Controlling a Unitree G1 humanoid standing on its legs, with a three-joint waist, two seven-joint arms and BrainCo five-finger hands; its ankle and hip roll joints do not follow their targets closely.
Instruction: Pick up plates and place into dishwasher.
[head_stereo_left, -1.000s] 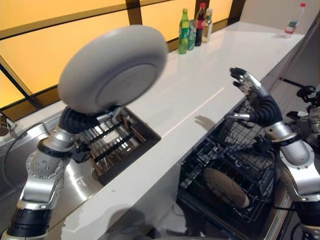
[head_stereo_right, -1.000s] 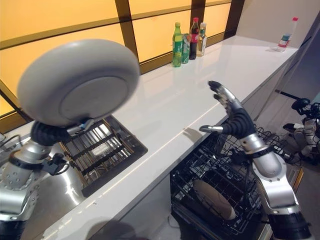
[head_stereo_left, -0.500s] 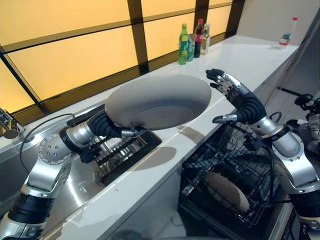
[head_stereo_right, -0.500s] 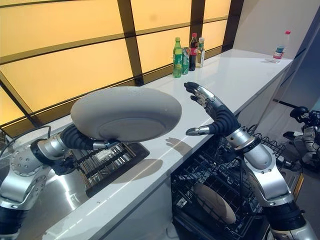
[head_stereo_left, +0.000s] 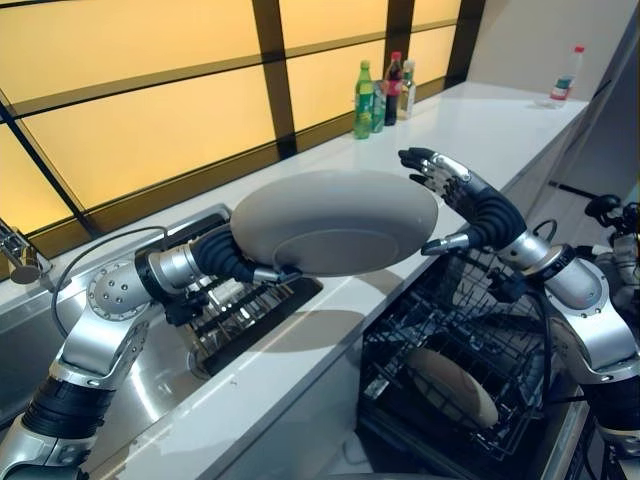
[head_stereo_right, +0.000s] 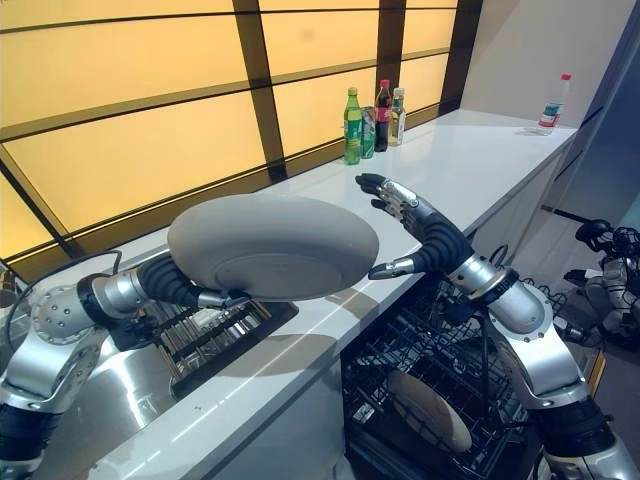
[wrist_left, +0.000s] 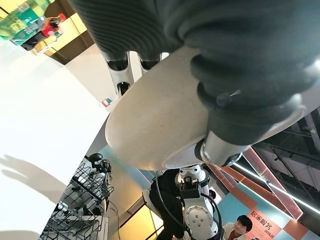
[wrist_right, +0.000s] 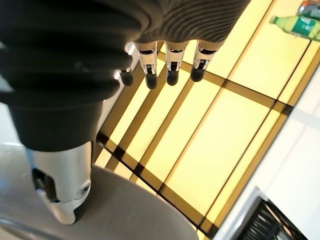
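Observation:
A large grey plate (head_stereo_left: 335, 220) hangs steeply tilted over the white counter (head_stereo_left: 480, 120), underside towards me. My left hand (head_stereo_left: 228, 260) is shut on its left rim; the thumb (wrist_left: 250, 100) lies across the plate (wrist_left: 155, 125). My right hand (head_stereo_left: 472, 205) is open at the plate's right rim, fingers (wrist_right: 170, 65) straight above it and the thumb just below it; I cannot tell whether it touches. Below the right arm stands the black wire dishwasher rack (head_stereo_left: 500, 320), with another plate (head_stereo_left: 452, 386) upright in it.
A slotted drain rack (head_stereo_left: 245, 305) sits in the steel sink under my left arm, with a faucet (head_stereo_left: 20, 258) at the far left. Several bottles (head_stereo_left: 385, 78) stand at the window, and one water bottle (head_stereo_left: 565, 75) on the counter's far end.
My left hand has turned the plate and carried it right over the counter. The right hand has moved left to the plate's rim.

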